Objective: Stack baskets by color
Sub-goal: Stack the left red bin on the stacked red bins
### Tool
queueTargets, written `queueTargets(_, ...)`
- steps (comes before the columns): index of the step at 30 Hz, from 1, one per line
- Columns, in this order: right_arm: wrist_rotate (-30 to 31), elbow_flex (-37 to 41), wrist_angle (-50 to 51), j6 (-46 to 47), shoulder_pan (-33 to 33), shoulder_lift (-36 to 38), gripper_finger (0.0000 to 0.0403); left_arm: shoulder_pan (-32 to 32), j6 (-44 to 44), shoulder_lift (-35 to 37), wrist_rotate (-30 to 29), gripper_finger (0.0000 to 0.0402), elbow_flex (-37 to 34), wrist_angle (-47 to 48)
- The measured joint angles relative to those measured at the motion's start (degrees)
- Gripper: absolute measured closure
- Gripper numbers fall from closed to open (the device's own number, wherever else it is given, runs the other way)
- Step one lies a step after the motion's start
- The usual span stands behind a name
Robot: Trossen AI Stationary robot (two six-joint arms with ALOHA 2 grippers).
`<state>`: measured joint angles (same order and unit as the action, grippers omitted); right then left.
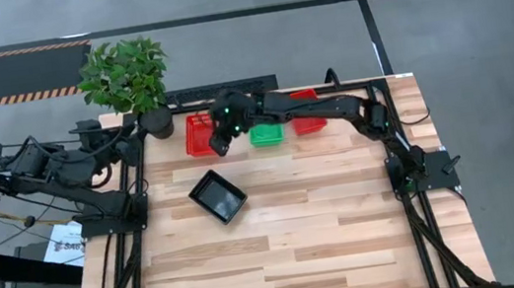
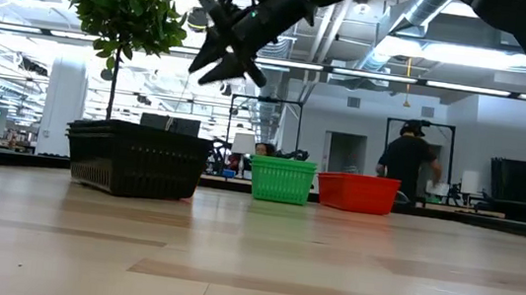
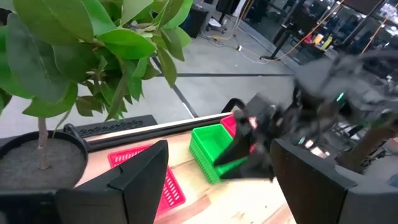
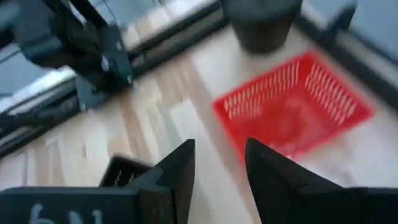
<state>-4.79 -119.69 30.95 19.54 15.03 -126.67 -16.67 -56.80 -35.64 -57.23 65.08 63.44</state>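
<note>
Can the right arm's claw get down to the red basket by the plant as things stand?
Probably yes. The right claw hangs open and empty above that red basket, with nothing between them; the plant pot sits beside the basket, not over it.

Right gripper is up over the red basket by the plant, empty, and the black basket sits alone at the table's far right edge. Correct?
Not quite. The black basket sits alone left of the table's centre, not at the far right edge; the high view shows it. The right gripper is indeed empty, over the red basket by the plant.
</note>
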Motion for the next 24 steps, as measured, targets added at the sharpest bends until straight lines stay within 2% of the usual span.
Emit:
queueTargets(7,3.2,-2.1,-2.0,-10.3,2.2,-0.1,0.0233,0.0,0.0,0.0,-0.4,0.0132,0.0,1.7)
queueTargets(13,3.4,-2.1,-4.1,-14.1,3.1,-2.7,0.0186,0.0,0.0,0.0,-0.7,0.0132,0.0,2.8)
queueTargets(17,6.8,-2.2,-5.5,-10.1,2.9,-4.6,0.0161,0.0,0.0,0.0,-0.8,0.0132,0.0,3.8)
queueTargets(19,9.1,-2.1,-4.7,-6.8,2.6,-5.1,0.0159,0.0,0.0,0.0,-1.1,0.0132,0.0,4.0)
queueTargets(22,9.8,-2.2,-7.6,-2.4,2.2,-6.7,0.0164,0.0,0.0,0.0,-1.0,0.0132,0.0,4.0)
queueTargets(24,10.0,-2.0,-5.9,-0.2,1.8,-6.9,0.0168,0.0,0.0,0.0,-0.8,0.0132,0.0,4.1)
